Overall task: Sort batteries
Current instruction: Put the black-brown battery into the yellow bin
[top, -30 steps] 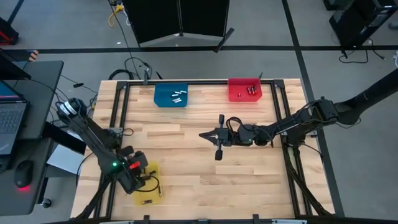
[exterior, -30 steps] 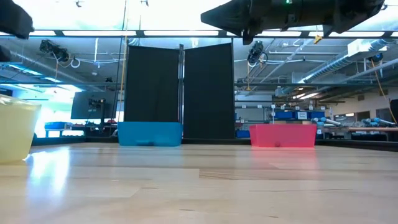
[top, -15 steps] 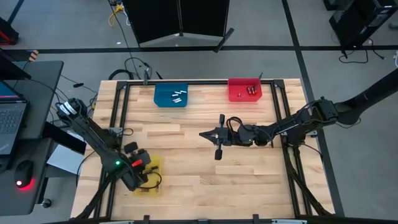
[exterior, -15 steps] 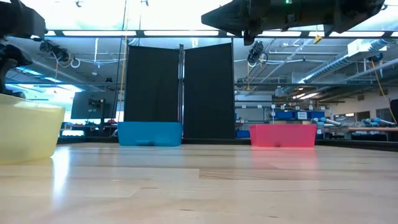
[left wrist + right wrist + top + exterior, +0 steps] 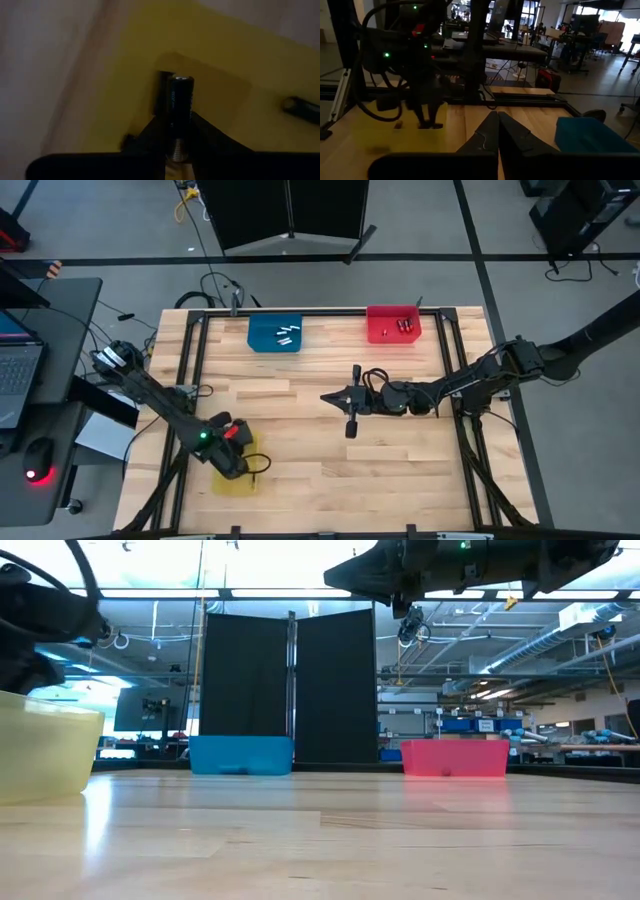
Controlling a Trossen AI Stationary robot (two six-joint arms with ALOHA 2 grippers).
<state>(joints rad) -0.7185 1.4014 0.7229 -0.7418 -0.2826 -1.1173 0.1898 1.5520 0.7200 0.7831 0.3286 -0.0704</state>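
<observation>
My left gripper [image 5: 231, 451] hangs over the yellow bin [image 5: 236, 476] at the table's near left and is shut on a black battery [image 5: 180, 95]. Another black battery [image 5: 301, 106] lies on the yellow bin's floor [image 5: 220, 60]. My right gripper [image 5: 333, 397] hovers shut above the middle of the table and touches nothing. Several silver-grey batteries [image 5: 286, 334] lie in the blue bin [image 5: 262, 340] at the far edge. Red batteries [image 5: 403, 326] lie in the red bin [image 5: 383, 315] beside it. My left gripper pinches the black battery between its two fingers [image 5: 150, 135], gripping its lower part near the silvery end [image 5: 176, 148]. The fingers point down from above. The battery lies along them and juts out past their tips, lifted clear over the yellow bin's floor.
A black frame rail [image 5: 195, 355] runs along the table's left side and another [image 5: 458, 360] along its right. Bare wood [image 5: 300, 450] lies between the bins. A desk with a laptop [image 5: 20, 375] stands left of the table.
My left gripper has moved toward the table's right and slightly toward the far edge, staying over the yellow bin and shut on the battery. The yellow bin has shifted a little, showing more in the low view. My right arm has kept still.
</observation>
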